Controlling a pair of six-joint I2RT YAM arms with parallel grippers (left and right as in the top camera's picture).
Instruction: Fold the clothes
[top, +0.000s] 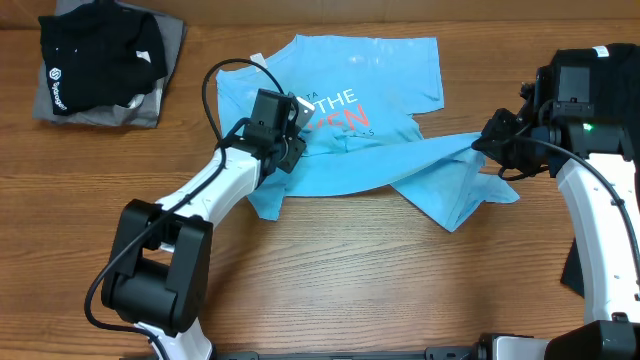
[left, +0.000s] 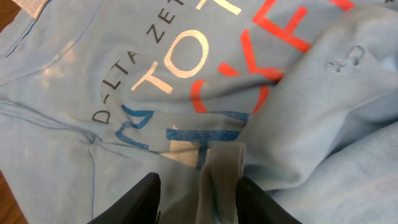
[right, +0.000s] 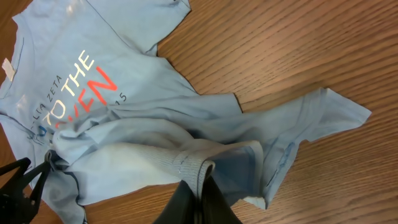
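Note:
The light blue T-shirt (top: 345, 170) lies rumpled on the wooden table, its white and red lettering facing up. My left gripper (top: 292, 140) hovers just over the shirt just left of the print. In the left wrist view its jaws (left: 199, 182) stand apart, with a raised ridge of blue cloth (left: 221, 180) between them against the right finger and a gap to the left one. My right gripper (top: 483, 143) is shut on a ribbed edge of the shirt (right: 186, 163) at the right, and the cloth is stretched from there toward the middle. A sleeve (right: 329, 115) trails onto the wood.
A black T-shirt (top: 100, 50) lies folded on a grey one (top: 150, 108) at the back left corner. Bare wooden table (top: 350, 270) runs along the front. The right arm's white link (top: 600, 230) stands at the right edge.

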